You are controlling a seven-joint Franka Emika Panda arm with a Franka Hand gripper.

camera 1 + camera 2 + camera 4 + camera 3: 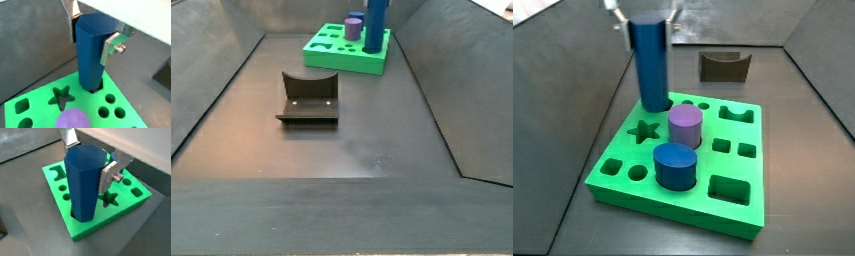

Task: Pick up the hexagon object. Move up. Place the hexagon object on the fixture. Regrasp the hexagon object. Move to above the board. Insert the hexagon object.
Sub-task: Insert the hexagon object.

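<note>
The hexagon object [91,55] [85,183] [651,65] [377,25] is a long slim blue prism standing upright, its lower end at the top of a hole near a corner of the green board [127,97] [90,225] [667,200] [338,60]. My gripper [92,31] [87,155] [644,18] is shut on the prism's upper part, silver fingers [110,47] [110,175] pressed on opposite sides. The dark fixture [723,65] [307,97] stands on the floor apart from the board, with nothing on it.
A purple cylinder [684,125] [353,28] [72,120] and a short dark-blue cylinder [675,165] [350,19] stand in board holes. A star hole [61,95] [109,198] [643,130] lies beside the prism. Grey sloping walls [445,90] enclose the floor.
</note>
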